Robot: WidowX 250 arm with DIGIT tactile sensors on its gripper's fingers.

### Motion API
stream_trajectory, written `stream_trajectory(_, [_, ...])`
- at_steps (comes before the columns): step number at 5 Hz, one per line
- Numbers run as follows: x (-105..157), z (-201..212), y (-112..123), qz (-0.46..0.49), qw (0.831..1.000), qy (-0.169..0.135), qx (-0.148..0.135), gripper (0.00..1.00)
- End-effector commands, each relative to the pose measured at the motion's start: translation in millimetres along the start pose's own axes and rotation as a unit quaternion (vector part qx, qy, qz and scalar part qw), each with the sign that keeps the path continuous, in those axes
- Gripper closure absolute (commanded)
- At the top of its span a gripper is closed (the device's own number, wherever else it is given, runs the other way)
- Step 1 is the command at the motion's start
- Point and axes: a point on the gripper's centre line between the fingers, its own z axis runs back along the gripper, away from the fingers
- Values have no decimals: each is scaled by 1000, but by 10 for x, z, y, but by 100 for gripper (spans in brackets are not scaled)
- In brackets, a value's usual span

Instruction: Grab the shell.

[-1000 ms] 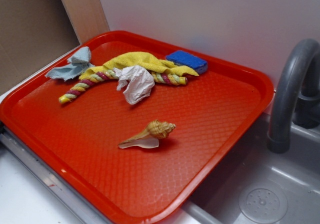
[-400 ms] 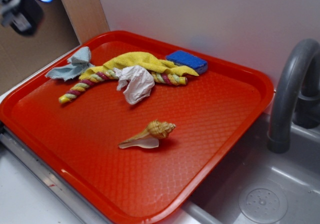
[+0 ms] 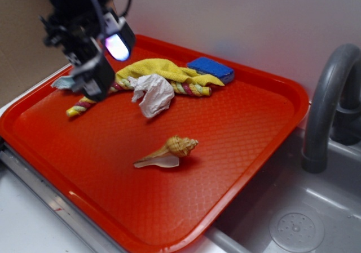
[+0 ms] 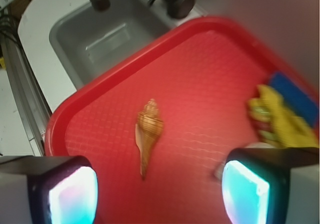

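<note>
1. Shell [image 3: 168, 152] lies on its side, lower centre of exterior frame, alone on bare red tray [image 3: 237, 129]; whorl toward right, tail toward lower left. Centre of wrist frame [image 4: 148, 133], tail pointing down.
2. Step in hand, by judgement: approach. Best to centre over ribbed whorl, set fingers across the narrow width, descend straight; tail likely too thin and slippery to pinch.
3. Well clear of paper wad [image 3: 152, 94], rope [image 3: 93, 98], yellow cloth [image 3: 161, 70] in upper half, so low snag risk.
4. Gripper [image 3: 98, 78] at upper left of exterior frame, above rope and cloth, well apart from shell, tilted down toward tray.
5. Fingers [image 4: 67, 194] spread wide at bottom corners of wrist frame, holding nothing.
</note>
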Motion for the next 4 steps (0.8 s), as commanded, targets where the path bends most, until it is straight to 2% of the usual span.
stream_trajectory(1, [180, -456, -188, -41, 998, 41, -34, 0])
stream_trajectory(4, [225, -975, -321, -85, 989, 98, -66, 0])
